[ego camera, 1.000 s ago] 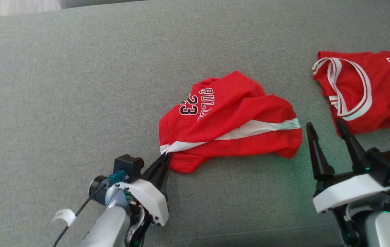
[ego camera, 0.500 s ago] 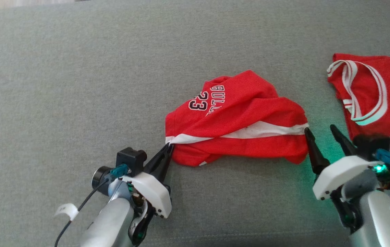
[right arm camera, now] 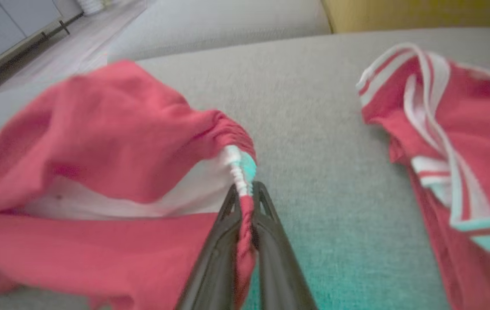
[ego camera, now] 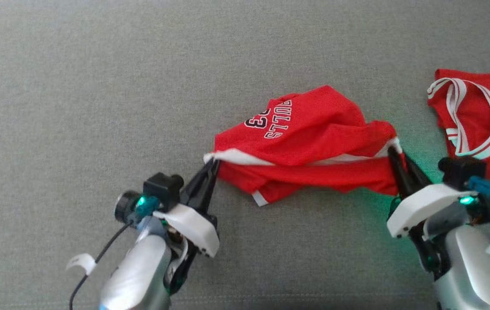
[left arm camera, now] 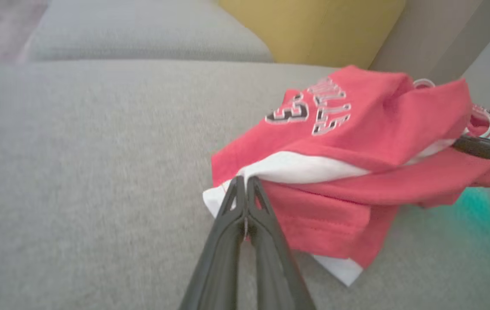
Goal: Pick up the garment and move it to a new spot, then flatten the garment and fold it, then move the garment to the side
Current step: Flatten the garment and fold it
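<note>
Pick-up step: left pincer (ego camera: pixel 213 164) and right pincer (ego camera: pixel 394 151) each clamp the red shorts (ego camera: pixel 309 140) mid-frame; next probably calls for lifting together.

Second red jersey with white-striped trim (ego camera: pixel 477 129): cut off by head view's right edge. Crumpled red garment with white band (right arm camera: pixel 98 142): blurred in right wrist view, runs off its left edge.

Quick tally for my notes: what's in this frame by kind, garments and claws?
Red garments: 2, the crumpled garment numbered 23 and the striped-trim garment lying apart to its right.
Claws: 2, left claw and right claw, each shut on one end of the crumpled garment.
Total: 4
</note>
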`<state>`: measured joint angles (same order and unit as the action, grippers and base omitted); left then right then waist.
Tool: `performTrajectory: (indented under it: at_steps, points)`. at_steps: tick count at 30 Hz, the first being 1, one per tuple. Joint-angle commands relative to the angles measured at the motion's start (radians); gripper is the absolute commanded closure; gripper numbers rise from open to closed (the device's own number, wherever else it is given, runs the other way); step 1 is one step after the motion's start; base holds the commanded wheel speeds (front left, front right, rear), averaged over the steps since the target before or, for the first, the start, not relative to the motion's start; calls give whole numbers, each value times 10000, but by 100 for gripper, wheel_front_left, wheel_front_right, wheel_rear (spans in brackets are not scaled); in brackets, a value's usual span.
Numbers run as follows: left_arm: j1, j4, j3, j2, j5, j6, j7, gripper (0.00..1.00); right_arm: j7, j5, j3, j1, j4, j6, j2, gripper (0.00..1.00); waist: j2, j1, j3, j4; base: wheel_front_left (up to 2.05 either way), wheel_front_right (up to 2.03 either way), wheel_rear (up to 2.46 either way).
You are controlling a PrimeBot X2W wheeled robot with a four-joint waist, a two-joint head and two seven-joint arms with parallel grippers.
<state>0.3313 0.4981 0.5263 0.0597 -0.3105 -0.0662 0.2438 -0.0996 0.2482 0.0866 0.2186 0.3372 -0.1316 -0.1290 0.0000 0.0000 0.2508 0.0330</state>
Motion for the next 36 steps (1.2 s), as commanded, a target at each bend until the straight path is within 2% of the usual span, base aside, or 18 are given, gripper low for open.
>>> performTrajectory:
  at_steps: [1,7,8,10,15,20,29,36]
  points:
    - [355,-402,-391,118,69,79,130,100,127,70,168,190,-440,9,-115,100,0,0,-40,-19,0,0,0]
    - [293,-2907,-1021,612,610,564,174,100,-113,206,-31,11,-2385,9,-245,100,0,0,-424,-162,0,0,0]
    - [362,-3761,-1186,795,808,637,176,100,-441,341,-161,16,-3133,9,-283,100,0,0,-611,-173,0,0,0]
    - [534,-4454,-1332,973,959,678,177,100,-840,681,-239,100,-3880,9,-242,100,0,0,-792,-180,0,0,0]
    - [1469,-5610,-1672,1360,1246,719,121,100,-1990,1534,-401,628,-5565,9,-246,100,0,0,-1273,-160,0,0,0]
    - [2566,-6417,-1870,1499,1422,732,-172,100,-2739,2304,-838,1327,-6823,9,-160,100,0,0,-1780,-140,0,0,0]
    - [3064,-6873,-2026,1560,1185,761,-822,100,-3548,2599,-1481,1677,-7436,9,240,100,0,0,-2158,-209,0,0,0]
    - [3413,-6067,-2099,1406,597,521,-844,100,-3672,2725,-1639,2060,-6972,9,501,100,0,0,-1711,-193,0,0,0]
